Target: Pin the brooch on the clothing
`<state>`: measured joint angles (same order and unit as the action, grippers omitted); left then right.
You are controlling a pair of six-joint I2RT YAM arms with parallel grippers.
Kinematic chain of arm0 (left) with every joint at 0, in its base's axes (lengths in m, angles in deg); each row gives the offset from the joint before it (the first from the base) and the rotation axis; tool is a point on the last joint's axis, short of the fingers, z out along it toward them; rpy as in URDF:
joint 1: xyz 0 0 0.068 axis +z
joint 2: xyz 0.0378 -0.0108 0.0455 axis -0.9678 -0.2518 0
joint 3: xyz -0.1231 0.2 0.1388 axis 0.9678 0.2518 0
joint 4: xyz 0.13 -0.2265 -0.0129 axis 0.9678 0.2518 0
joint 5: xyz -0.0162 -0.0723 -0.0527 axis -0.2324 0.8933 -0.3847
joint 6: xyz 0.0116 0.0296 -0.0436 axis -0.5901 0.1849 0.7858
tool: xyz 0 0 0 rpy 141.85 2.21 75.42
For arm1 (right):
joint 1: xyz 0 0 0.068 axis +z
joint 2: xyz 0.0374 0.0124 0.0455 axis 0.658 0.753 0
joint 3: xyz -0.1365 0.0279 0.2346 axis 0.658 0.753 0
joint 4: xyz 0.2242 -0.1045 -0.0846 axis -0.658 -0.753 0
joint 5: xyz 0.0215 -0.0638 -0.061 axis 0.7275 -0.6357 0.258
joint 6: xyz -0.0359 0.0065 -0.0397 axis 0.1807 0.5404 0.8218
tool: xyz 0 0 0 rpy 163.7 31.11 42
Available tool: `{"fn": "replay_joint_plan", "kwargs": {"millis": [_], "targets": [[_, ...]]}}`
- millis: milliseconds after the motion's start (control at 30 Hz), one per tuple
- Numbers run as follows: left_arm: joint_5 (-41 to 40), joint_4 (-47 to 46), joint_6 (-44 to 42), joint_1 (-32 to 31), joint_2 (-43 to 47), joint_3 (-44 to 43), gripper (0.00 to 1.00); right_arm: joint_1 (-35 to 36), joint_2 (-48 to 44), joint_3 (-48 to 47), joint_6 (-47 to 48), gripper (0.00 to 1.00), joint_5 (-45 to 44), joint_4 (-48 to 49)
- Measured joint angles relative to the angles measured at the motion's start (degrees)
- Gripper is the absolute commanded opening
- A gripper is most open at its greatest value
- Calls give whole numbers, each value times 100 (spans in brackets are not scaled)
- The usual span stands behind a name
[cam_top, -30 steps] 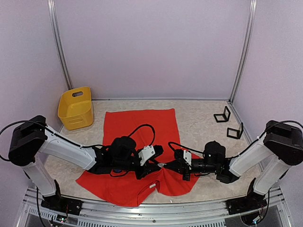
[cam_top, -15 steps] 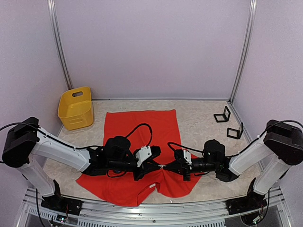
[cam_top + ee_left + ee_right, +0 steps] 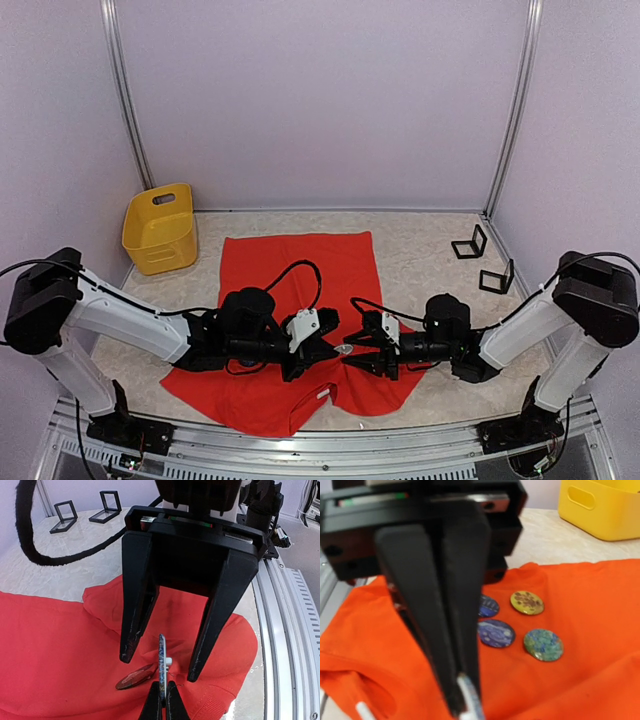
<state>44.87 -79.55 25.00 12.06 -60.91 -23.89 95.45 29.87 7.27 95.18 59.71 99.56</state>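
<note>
The brooch [image 3: 161, 654] is held edge-on in the closed left gripper [image 3: 163, 695] (above the red-orange T-shirt [image 3: 55, 640]) and is straddled by the right gripper [image 3: 161, 666], jaws parted, clamping nothing.

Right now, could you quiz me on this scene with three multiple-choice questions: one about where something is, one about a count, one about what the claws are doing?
1. Where is the yellow bin? A) back left, beside the T-shirt B) on the T-shirt C) front right
2. How many small black stands are at the back right? A) one B) two C) four
3. Which gripper pinches the brooch? A) left gripper B) right gripper C) neither
Answers: 1 A, it sits off the T-shirt's back left corner. 2 B, a second one stands just nearer. 3 A, its fingers are shut on the brooch's edge, while the right gripper's jaws stand open around it.
</note>
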Motion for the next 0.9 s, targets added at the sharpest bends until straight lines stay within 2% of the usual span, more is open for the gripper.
{"fn": "replay_joint_plan", "kwargs": {"millis": [300,900], "targets": [[-9,-7,39,0,0,-2,0,46,232,0,-291,33,-352,367],[-208,15,44,55,35,0,0,127,247,-136,-898,31,-1010,168]]}}
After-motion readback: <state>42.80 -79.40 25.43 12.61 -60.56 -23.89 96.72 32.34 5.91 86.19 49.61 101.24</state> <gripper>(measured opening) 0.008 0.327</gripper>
